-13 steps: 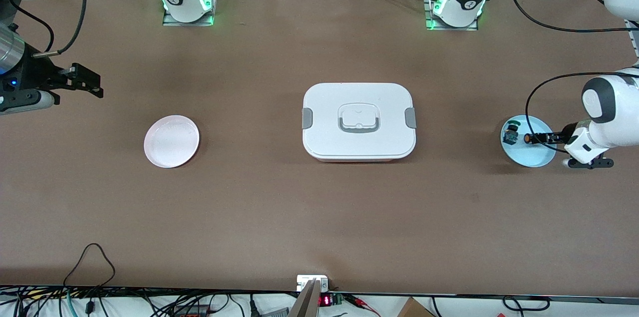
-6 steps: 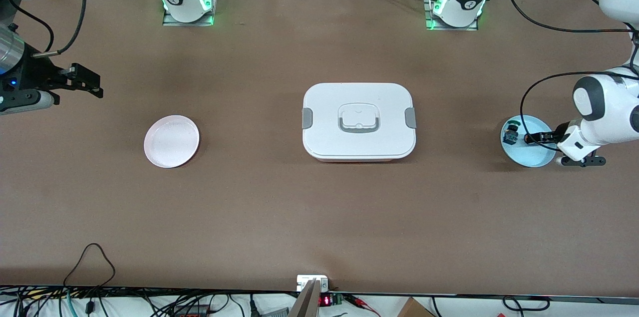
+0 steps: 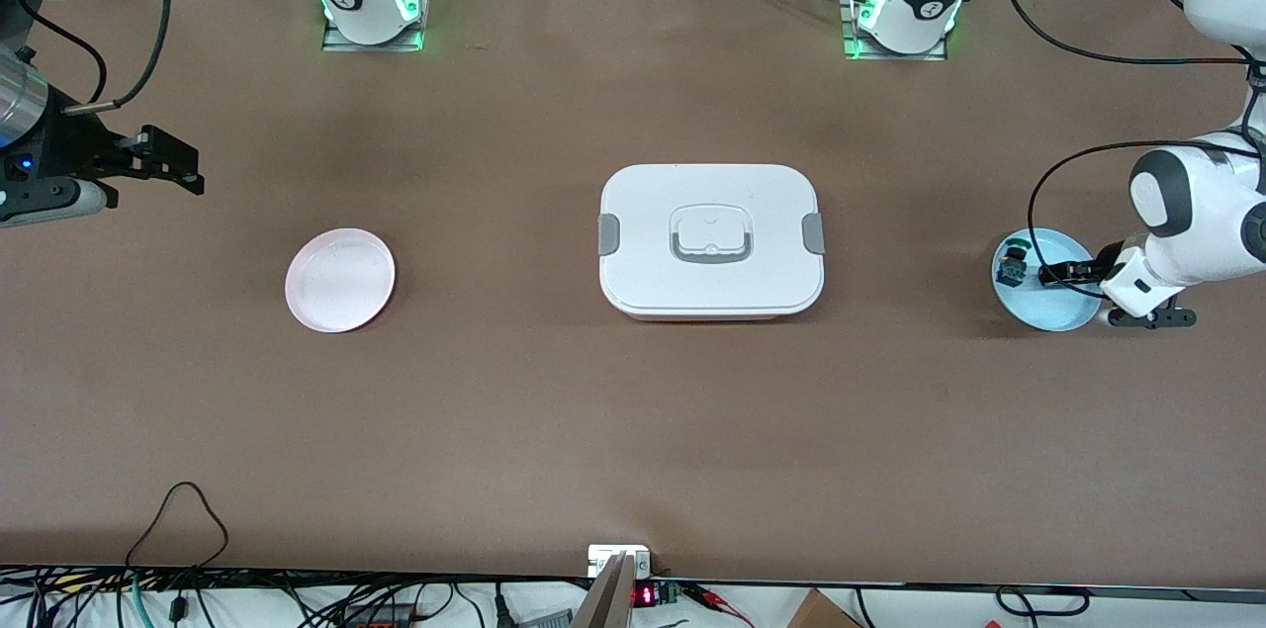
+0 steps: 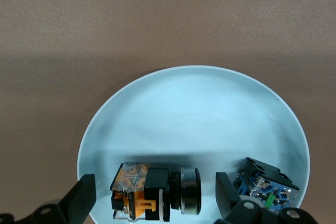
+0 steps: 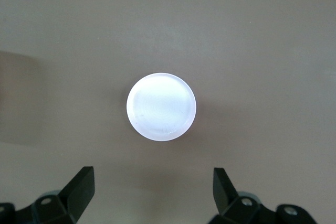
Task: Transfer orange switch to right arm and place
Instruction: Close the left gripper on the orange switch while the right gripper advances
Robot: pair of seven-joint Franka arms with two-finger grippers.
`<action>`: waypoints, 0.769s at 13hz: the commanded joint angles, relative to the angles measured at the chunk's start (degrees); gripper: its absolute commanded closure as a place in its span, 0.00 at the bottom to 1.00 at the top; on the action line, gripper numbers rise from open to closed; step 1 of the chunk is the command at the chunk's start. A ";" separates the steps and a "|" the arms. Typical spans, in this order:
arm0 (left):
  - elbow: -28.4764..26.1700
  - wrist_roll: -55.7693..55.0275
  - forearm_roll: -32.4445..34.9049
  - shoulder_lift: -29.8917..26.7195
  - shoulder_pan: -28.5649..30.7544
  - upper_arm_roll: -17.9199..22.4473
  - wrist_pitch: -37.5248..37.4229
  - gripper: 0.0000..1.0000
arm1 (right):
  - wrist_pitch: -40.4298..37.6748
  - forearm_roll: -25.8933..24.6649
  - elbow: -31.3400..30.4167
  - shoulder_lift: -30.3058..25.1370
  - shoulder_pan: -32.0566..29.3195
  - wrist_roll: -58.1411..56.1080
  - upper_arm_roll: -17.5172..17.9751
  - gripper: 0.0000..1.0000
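Fingers of the left gripper point(image 4: 155, 200) are spread astride the orange switch point(image 4: 155, 191) in the blue plate point(image 3: 1063, 312); the right gripper point(image 3: 183, 168), spread, is held waiting above the table.

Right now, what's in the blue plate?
Two switches lie in the blue plate: the orange switch between the open left gripper's fingers, and a blue-green switch beside it, partly hidden.

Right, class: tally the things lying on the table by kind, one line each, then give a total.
Plates: 2, the pink plate and the blue plate
Switches: 2, the orange switch and the green-and-blue switch, both on the blue plate
Lidded boxes: 1, the white box
Total: 5
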 commanded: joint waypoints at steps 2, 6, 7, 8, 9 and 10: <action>-1.88 1.20 1.35 -0.59 1.49 -0.47 2.38 0.00 | 0.16 0.76 0.54 -0.01 -0.32 -0.67 -0.04 0.00; -4.08 1.64 1.35 -0.59 2.02 -0.47 6.06 0.00 | 0.16 0.67 0.45 0.08 -0.32 -0.76 -0.13 0.00; -4.08 1.64 1.35 -0.59 1.93 -0.47 6.07 0.00 | 0.16 0.67 0.45 0.17 -0.32 -0.76 -0.13 0.00; -4.17 1.64 1.35 -0.59 2.02 -0.47 5.98 0.00 | 0.16 0.67 0.45 0.17 -0.32 -0.76 -0.13 0.00; -4.43 1.64 1.26 -0.59 2.02 -0.47 5.98 0.00 | 0.68 0.58 0.45 0.26 -0.32 -0.76 -0.13 0.00; -4.87 1.64 1.26 -0.67 2.02 -0.56 5.98 0.00 | 1.56 0.58 0.45 0.69 -0.32 -0.85 -0.22 0.00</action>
